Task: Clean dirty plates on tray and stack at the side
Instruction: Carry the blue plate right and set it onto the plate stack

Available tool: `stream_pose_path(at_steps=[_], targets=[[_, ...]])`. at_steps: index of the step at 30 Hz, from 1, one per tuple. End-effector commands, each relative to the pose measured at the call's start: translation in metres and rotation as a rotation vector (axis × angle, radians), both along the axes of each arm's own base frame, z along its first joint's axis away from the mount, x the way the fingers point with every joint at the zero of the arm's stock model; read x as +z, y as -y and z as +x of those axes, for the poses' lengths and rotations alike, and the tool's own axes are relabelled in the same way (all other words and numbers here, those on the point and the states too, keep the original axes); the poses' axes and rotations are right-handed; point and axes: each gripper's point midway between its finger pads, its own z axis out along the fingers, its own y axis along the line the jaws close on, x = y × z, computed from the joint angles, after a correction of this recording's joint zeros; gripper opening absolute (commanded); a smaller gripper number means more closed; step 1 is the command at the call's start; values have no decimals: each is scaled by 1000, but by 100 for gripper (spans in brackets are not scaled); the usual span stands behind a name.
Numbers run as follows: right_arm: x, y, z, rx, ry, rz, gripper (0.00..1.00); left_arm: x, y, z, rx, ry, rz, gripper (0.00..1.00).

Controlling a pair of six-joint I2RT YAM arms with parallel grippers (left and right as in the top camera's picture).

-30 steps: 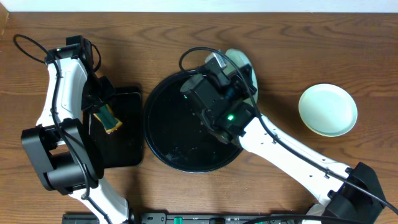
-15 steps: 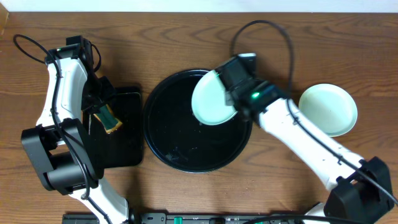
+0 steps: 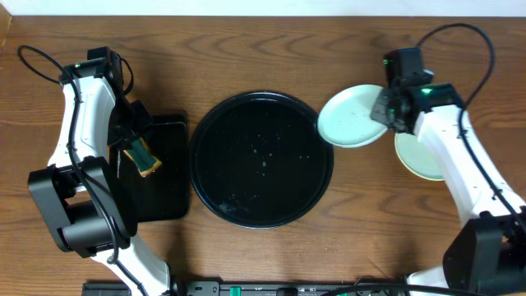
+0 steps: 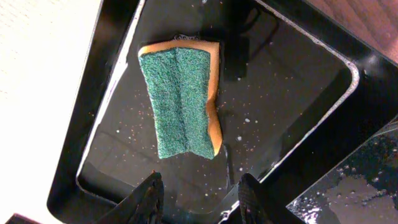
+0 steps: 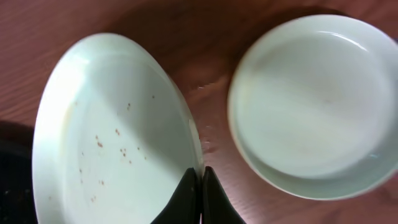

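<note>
Within the last second the right arm has swung from the middle of the round black tray (image 3: 261, 97) out to the right, taking a plate (image 3: 349, 117) with it. The tray now lies bare. The plate hangs past the tray's right rim, over the wood, just beside a second plate (image 3: 408, 158) that rests on the table. The left arm has not moved.

The right gripper (image 5: 200, 186) is pinched fully closed on the plate's rim, 1 finger on each face. Small brown specks show on the inside of the plate (image 5: 112, 137). The left gripper (image 4: 200, 188) stands partly open with nothing between its fingers, above the sponge (image 4: 180, 99) lying in the wet rectangular tray (image 4: 298, 93).

The plate looks like light, stiff plastic, and probably slick if wet. A rim pinch is the only practical hold, and held at 1 edge the plate could tilt or slip. It likely needs lowering centred over the second plate (image 5: 311, 99) before release.
</note>
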Motion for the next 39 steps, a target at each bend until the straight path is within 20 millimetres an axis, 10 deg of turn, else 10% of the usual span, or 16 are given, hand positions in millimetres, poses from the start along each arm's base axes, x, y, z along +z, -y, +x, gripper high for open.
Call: stream_pose_path(at_steps=[1, 16, 33, 36, 39], targets=[[16, 20, -3, -42, 23, 13, 1, 5, -2, 2, -6, 13, 11, 40], [6, 142, -51, -363, -83, 24, 1, 5, -2, 2, -6, 12, 11, 40], [-9, 167, -67, -397, -96, 107, 1, 5, -2, 2, -6, 14, 11, 40], [-10, 153, -60, -357, -85, 165, 54, 5, -2, 3, -6, 15, 11, 41], [-9, 138, -52, -287, -78, 179, 70, 5, -2, 2, -6, 12, 11, 40]])
